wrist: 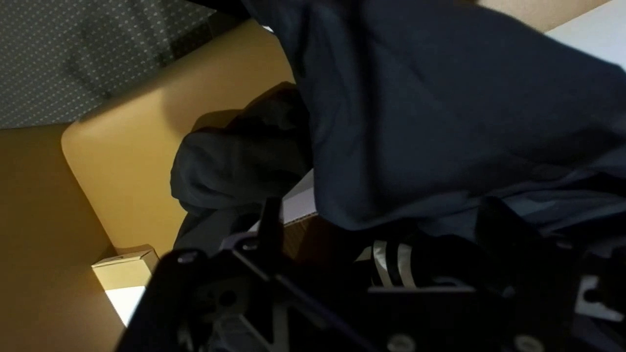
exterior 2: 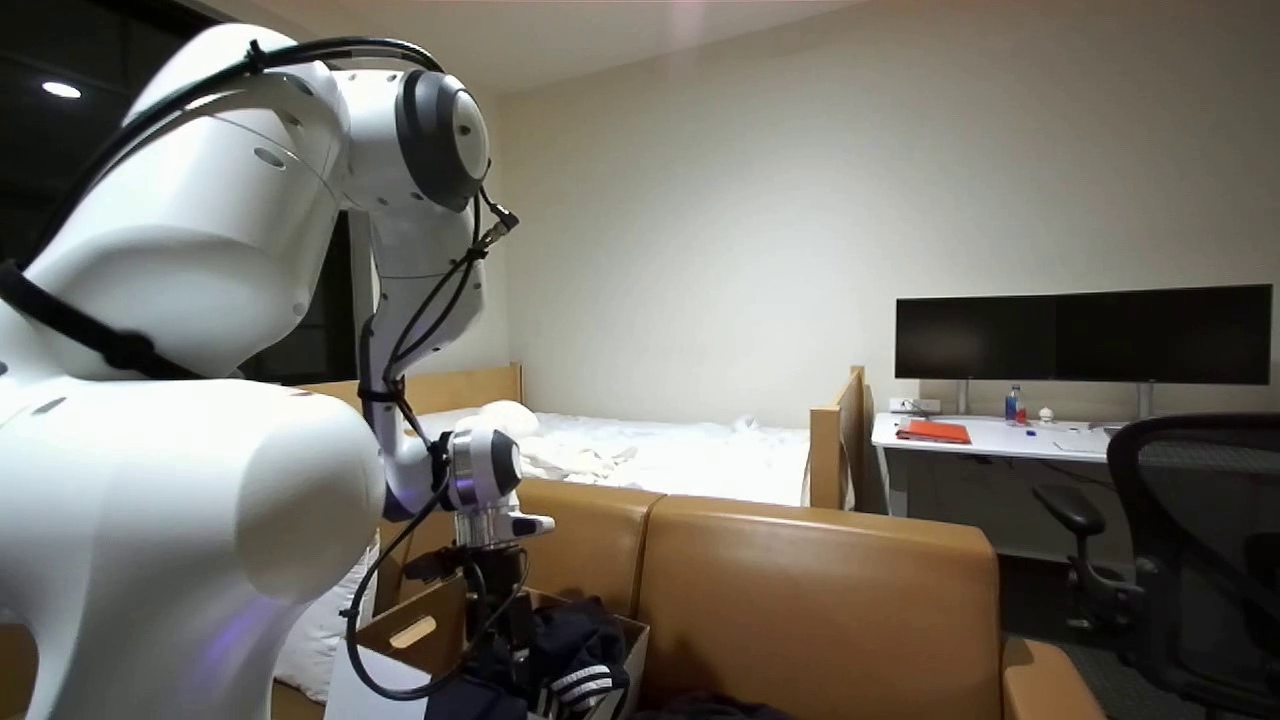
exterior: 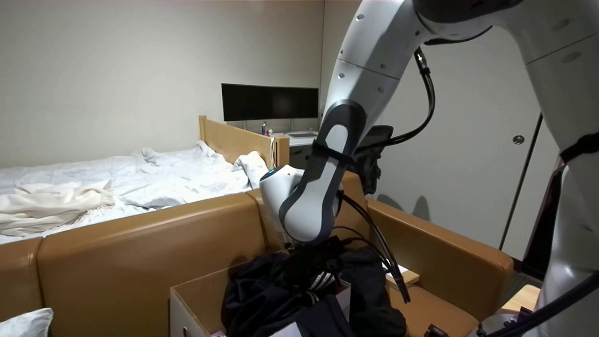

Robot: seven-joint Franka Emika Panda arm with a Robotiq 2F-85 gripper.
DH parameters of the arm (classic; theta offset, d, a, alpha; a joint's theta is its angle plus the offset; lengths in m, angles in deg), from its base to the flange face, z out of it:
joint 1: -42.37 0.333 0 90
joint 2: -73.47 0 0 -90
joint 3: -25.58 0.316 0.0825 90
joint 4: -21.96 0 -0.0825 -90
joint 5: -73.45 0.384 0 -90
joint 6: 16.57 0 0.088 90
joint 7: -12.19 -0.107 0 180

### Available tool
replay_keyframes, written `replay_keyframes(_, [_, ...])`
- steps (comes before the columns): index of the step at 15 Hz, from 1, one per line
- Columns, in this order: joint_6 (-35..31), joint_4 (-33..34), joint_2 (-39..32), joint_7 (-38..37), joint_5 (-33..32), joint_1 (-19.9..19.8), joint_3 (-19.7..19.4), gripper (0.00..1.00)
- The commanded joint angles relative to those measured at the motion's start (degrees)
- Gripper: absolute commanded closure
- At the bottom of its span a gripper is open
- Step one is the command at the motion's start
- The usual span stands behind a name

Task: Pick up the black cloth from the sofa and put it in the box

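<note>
The black cloth (exterior: 262, 299) lies bunched in the box (exterior: 187, 304), and part hangs over its rim; white stripes show on the fabric. More dark fabric (exterior: 374, 304) rests on the sofa (exterior: 149, 252) outside the box; whether it is the same piece, I cannot tell. In the wrist view the cloth (wrist: 440, 107) fills the upper right and covers most of the box rim (wrist: 301, 203). My gripper (wrist: 382, 205) stands wide open, its dark fingers (wrist: 270, 222) far apart, with fabric just beyond and between them. In an exterior view the gripper (exterior 2: 510, 640) points down into the box (exterior 2: 375, 685).
A small carton (exterior: 409, 277) sits on the seat by the sofa arm (exterior: 444, 238). White pillows (exterior 2: 325, 620) lie beside the box. Behind the sofa back is a white-sheeted bed (exterior: 140, 175). Cables (exterior: 383, 248) loop from the wrist beside the box.
</note>
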Motion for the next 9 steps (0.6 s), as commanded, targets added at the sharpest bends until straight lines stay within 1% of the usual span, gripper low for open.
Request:
replay_keyframes(1, [-1.68, -2.02, 0.82, -0.77, -0.99, -0.48, -0.22, 0.00])
replay_keyframes(9, [-1.56, -1.56, -0.48, -0.84, -0.67, -0.41, -0.50, 0.00])
